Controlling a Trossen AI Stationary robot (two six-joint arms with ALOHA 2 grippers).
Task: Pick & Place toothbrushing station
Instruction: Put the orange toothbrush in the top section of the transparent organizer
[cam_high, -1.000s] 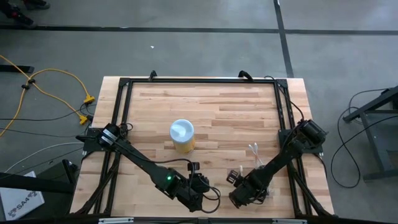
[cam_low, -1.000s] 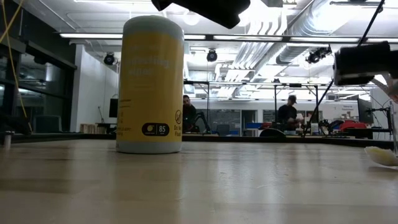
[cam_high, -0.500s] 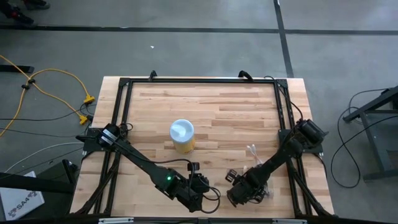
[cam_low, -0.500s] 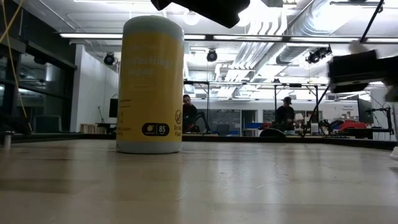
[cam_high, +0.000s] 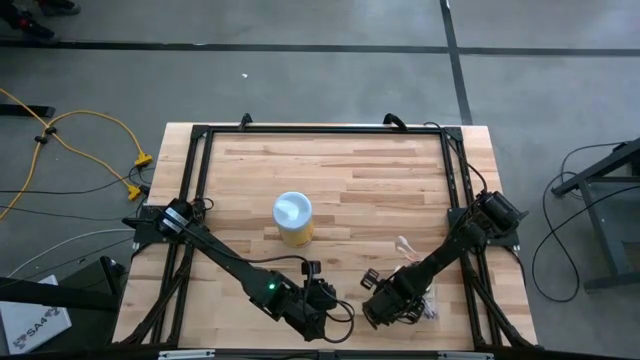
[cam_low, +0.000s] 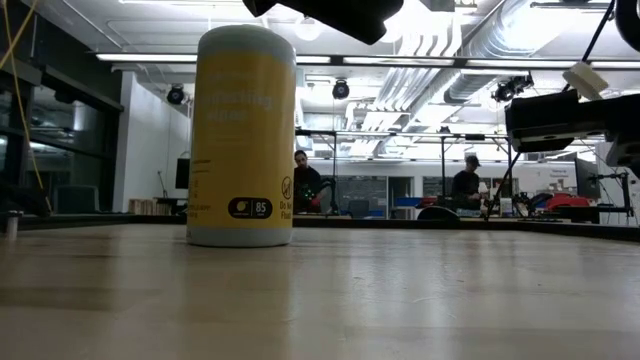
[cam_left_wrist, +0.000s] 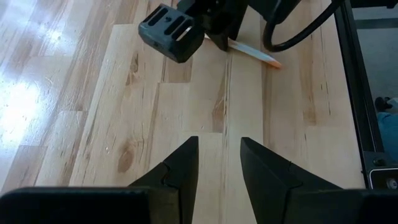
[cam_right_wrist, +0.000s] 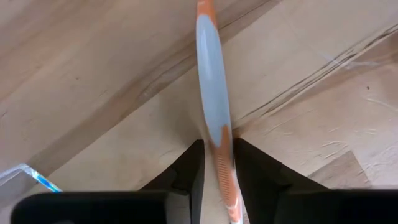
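An orange-and-white toothbrush (cam_right_wrist: 208, 62) lies on the wooden table, and my right gripper (cam_right_wrist: 217, 146) points straight down with its fingers closed on the handle. In the left wrist view the brush's orange end (cam_left_wrist: 256, 56) sticks out from under that gripper (cam_left_wrist: 186, 25). In the high view my right gripper (cam_high: 385, 308) is at the near right. My left gripper (cam_left_wrist: 219, 149) hovers open just to the left of it (cam_high: 322, 298), holding nothing. A white toothbrush (cam_high: 404, 244) lies farther back. A clear plastic corner (cam_right_wrist: 18, 177) shows beside my right gripper. My right gripper pinches the toothbrush's orange-and-white handle (cam_right_wrist: 219, 132) between its two fingers (cam_right_wrist: 189, 168). The fingers come from above, pointing down, and lie across the handle. The brush lies flat along the table, as far as the left wrist view shows.
A yellow canister with a white lid (cam_high: 293, 218) stands upright mid-table and fills the left of the low view (cam_low: 245, 135). A black frame (cam_high: 320, 130) runs along the table's edges. People sit in the room far behind the table.
My right gripper has shifted a little toward the table's left edge, nearer my left gripper. A pale thing that lay at the right edge of the low view one second ago no longer shows there.
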